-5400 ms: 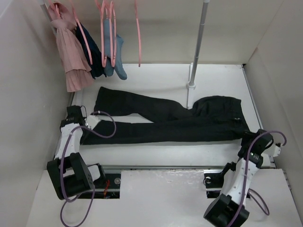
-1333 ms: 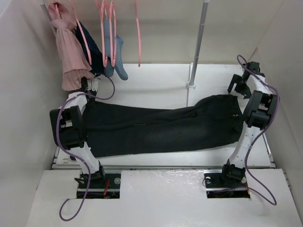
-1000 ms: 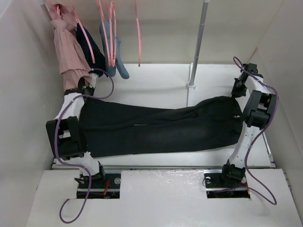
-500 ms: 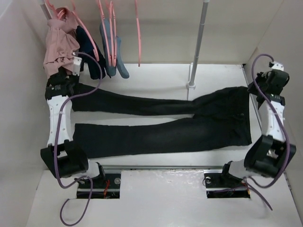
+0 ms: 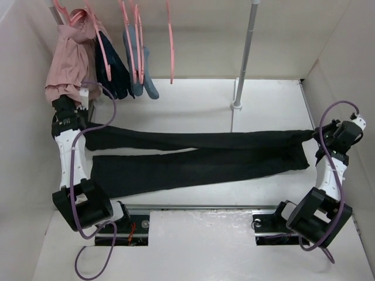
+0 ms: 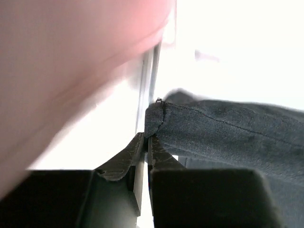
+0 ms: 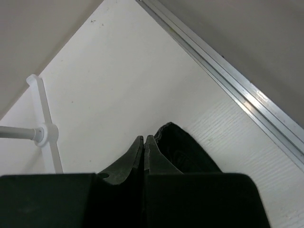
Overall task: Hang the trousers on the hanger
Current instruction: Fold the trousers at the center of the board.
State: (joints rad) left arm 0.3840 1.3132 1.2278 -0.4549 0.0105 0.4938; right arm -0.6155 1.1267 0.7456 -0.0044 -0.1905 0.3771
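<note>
trousers (image 5: 199,155) now pulled taut across the table (image 5: 193,105), far leg drawn thinner than half a second ago, left fingers (image 6: 124,159) clenched on a leg hem, right fingers (image 7: 127,159) clamped on the waist corner, hanger (image 5: 170,41) hanging behind

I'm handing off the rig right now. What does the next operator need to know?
Left gripper: shut on a leg hem of the trousers.
Right gripper: shut on their waist end.
The trousers are stretched between the two across the table, with the second leg lying loose nearer the bases.
The hanger hangs bare at the back.
Done: both ends gripped.
Left: get the trousers onto the hanger.
</note>
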